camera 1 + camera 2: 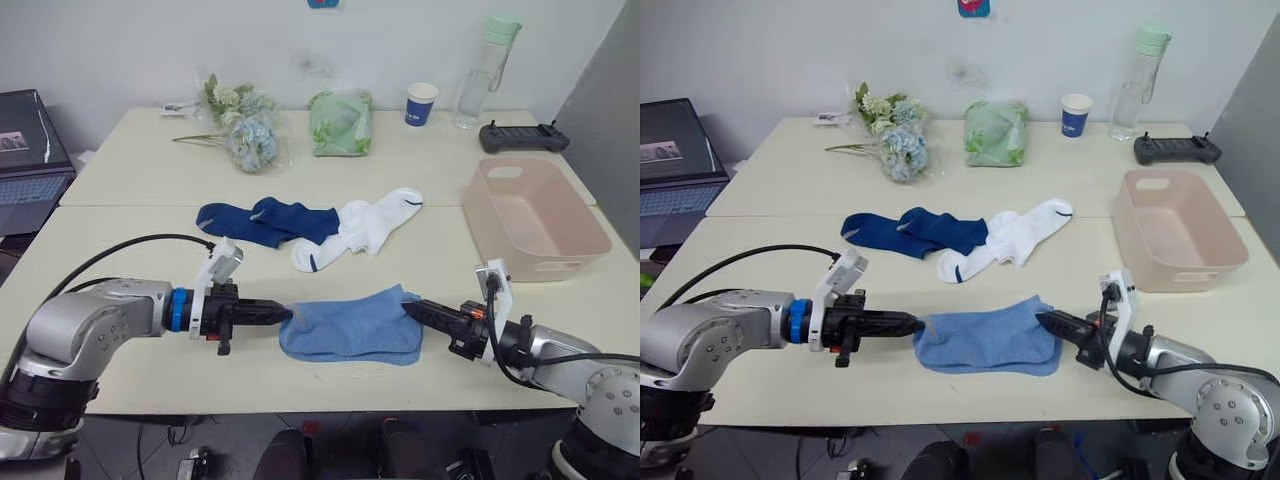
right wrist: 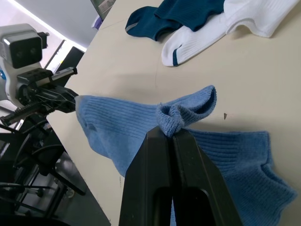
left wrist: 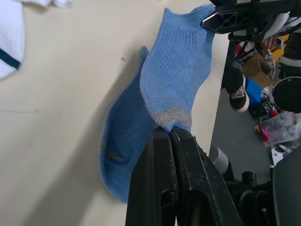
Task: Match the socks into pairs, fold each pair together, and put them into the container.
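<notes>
near the table's front edge we pinch one light blue sock tight with left gripper and right gripper, one end each, to lay it over its mate.

The table is seen from above and in front by the two head views, which face forward and down and share nearly the whole tabletop. The light blue socks near the front edge are viewed close up along each wrist's end effector, from opposite ends, with the opposite end effector also caught.
</notes>
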Controlling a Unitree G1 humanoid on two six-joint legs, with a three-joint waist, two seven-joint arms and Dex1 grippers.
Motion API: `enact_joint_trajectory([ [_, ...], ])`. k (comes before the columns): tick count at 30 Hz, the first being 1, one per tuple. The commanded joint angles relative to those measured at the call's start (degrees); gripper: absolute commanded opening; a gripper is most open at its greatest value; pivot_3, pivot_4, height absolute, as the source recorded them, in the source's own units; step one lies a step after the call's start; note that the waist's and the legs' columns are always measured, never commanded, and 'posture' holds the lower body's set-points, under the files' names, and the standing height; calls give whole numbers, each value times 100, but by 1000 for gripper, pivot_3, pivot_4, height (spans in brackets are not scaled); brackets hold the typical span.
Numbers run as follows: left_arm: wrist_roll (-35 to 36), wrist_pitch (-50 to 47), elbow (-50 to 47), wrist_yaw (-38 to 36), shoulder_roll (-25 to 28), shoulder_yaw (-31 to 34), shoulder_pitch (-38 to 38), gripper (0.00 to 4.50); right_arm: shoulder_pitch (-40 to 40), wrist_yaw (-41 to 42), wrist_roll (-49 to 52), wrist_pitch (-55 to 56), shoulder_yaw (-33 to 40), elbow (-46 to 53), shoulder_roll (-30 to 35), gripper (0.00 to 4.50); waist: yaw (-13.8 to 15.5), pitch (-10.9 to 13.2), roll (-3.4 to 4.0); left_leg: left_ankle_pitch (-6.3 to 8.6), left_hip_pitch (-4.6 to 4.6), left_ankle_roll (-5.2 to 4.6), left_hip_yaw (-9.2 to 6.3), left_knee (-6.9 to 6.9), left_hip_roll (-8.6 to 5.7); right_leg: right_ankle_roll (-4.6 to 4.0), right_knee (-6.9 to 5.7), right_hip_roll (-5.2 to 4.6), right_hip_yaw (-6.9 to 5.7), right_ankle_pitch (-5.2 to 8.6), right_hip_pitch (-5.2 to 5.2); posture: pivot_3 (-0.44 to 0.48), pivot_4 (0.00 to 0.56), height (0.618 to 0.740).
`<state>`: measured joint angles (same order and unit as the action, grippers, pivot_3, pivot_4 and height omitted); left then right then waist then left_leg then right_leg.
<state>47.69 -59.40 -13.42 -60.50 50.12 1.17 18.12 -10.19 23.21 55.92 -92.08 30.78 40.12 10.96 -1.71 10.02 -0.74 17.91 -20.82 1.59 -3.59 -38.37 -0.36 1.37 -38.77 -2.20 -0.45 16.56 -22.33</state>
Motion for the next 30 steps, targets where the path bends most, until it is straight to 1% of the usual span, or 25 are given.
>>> enact_joint_trajectory([
  [1,-108,26,17,-7,-5,-96,-60,0,214,-302,360,-42,145,226,-66,49,0,0,0,0,0,0,-1,5,0,0,1,1,-2,0,-1,0,150,740],
  [5,-245,77,108,-42,-7,-197,-67,0,365,-431,454,-29,166,246,-88,49,1,0,0,-1,1,1,1,27,0,-1,13,2,0,1,-6,0,150,740],
  [7,-313,96,146,-70,1,-253,-41,0,447,-523,483,-26,168,290,-200,49,1,0,0,-1,1,1,2,28,0,-1,16,2,1,1,-6,0,150,740],
  [11,-434,117,258,-49,-64,-342,30,0,750,-669,563,46,-18,476,-356,49,3,0,0,-1,0,1,0,31,1,-1,18,2,-1,1,-6,0,150,740],
  [15,-604,182,362,34,-158,-389,53,0,959,-739,559,206,-228,512,-351,49,3,0,0,-1,1,2,4,30,-1,-1,18,0,2,1,-6,0,150,740],
  [19,-755,293,411,-4,-208,-460,13,0,1010,-797,399,542,-482,428,-175,49,-1,0,0,-1,2,2,4,31,1,-1,18,2,1,1,-6,0,150,740],
  [25,-750,258,353,-28,-190,-399,-23,0,978,-795,586,893,-631,333,164,49,0,0,0,-1,0,2,3,30,0,0,19,1,1,1,-6,0,150,740],
  [30,-758,259,381,44,-233,-358,-38,0,919,-795,316,1247,-963,-22,456,49,-1,0,0,-1,1,2,3,30,0,0,17,1,0,1,-6,0,150,740],
])
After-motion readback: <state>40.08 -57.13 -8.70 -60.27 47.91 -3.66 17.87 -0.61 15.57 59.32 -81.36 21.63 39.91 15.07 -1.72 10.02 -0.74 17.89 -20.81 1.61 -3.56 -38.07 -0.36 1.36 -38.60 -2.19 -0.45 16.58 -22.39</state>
